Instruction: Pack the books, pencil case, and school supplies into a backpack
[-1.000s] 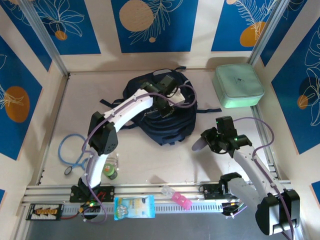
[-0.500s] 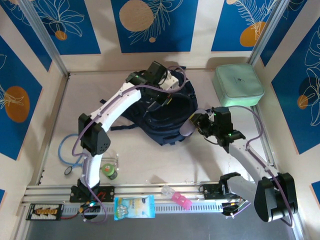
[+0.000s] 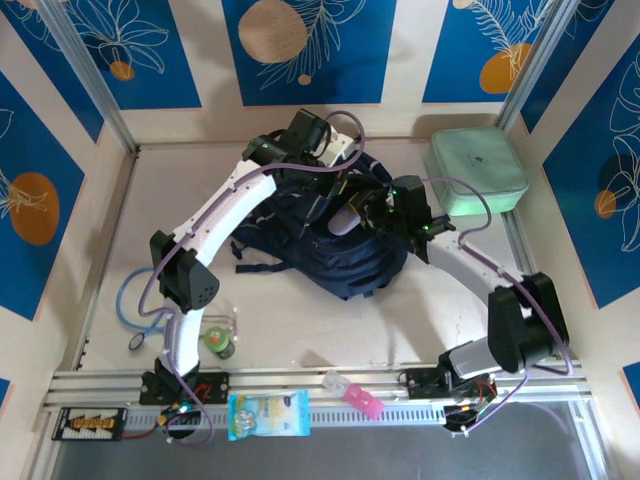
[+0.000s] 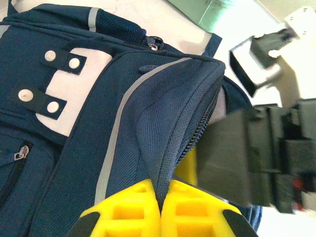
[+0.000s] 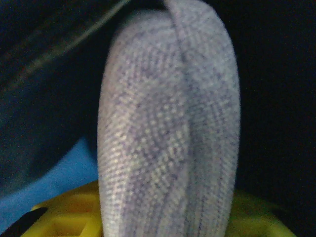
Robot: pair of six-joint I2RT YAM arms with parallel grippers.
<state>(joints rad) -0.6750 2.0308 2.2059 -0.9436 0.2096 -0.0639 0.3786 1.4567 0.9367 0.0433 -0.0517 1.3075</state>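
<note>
The left tool (image 4: 161,191) is clamped shut on the zip edge of the backpack (image 3: 350,265), which lies mid-tabletop (image 3: 150,200) toward the back. The left arm hides part of its top. The backpack's mouth is dark and its contents are hard to make out; a blue patch (image 5: 64,173) inside is too blurred to name. The right tool (image 3: 372,207) grips a grey-lilac pouch (image 5: 168,123) at that mouth, and the pouch covers its fingertips. A mint case (image 3: 477,170) sits far right.
</note>
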